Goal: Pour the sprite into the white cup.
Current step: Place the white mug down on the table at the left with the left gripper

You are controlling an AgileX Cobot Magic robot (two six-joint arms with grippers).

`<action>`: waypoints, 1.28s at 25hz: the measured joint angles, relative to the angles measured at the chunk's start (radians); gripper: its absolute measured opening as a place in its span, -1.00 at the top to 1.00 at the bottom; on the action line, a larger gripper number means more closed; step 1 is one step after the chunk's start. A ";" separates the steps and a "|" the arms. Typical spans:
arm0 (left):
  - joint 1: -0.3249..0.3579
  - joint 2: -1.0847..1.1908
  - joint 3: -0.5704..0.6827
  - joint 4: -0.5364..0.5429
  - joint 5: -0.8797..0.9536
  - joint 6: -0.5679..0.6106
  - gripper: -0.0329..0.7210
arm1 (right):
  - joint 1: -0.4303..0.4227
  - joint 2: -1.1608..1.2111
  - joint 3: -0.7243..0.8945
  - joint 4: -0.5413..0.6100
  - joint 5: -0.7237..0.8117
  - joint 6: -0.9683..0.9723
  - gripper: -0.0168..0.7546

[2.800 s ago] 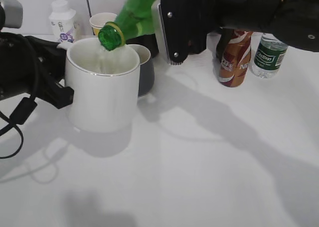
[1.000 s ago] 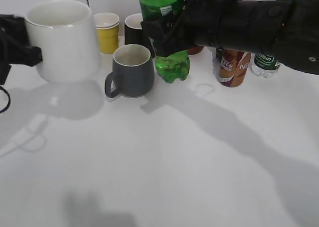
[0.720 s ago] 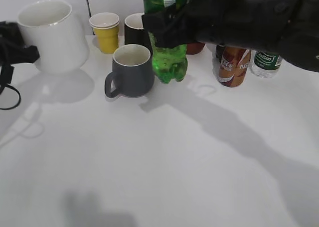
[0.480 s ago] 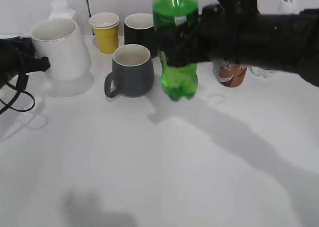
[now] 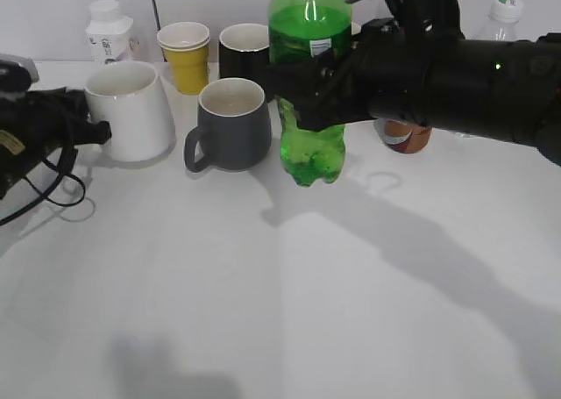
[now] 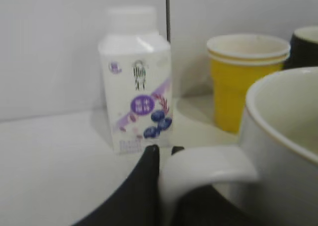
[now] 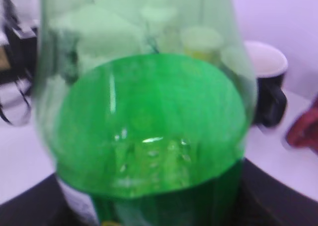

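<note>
The sprite [image 5: 308, 83], a tall bottle of translucent green plastic with a lobed, bumpy base, is being held upright with its base above the white surface [image 5: 289, 294]; I cannot tell how far above. The right gripper [image 5: 316, 88] is gripping it around the middle, its matte black fingers clamped on the labelled band. In the right wrist view the sprite [image 7: 149, 136] is filling nearly the whole frame, its smooth curved shoulder glossy and see-through, with small bubbles clinging inside.

The white cup [image 5: 131, 110], a glazed ceramic mug that is narrowing toward its rim, is being lowered to the surface at the left, well apart from the sprite. The left gripper [image 5: 88, 131] is closed on the cup's handle. In the left wrist view a dark finger [image 6: 144, 186] is lying against the rounded white handle [image 6: 203, 169] of the white cup [image 6: 278, 151].

A squat grey mug [image 5: 230, 124] with a matte finish is standing between the white cup and the sprite. Behind them are sitting a yellow paper cup [image 5: 185, 57], a black mug [image 5: 244, 50], and a boxy white bottle [image 6: 136, 82] with purple print.
</note>
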 joint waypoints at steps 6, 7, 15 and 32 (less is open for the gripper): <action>0.000 0.032 0.000 0.002 0.013 0.003 0.80 | 0.000 0.000 0.000 0.000 -0.009 0.000 -0.12; 0.000 0.032 -0.001 0.002 0.015 0.003 0.80 | 0.000 0.000 0.000 0.000 -0.009 0.000 -0.12; 0.000 0.022 0.019 0.029 0.005 -0.008 0.48 | 0.000 0.000 0.000 0.000 -0.012 0.004 -0.12; 0.000 -0.134 0.232 0.020 -0.001 0.023 0.25 | 0.000 0.000 0.000 0.111 -0.005 -0.034 -0.12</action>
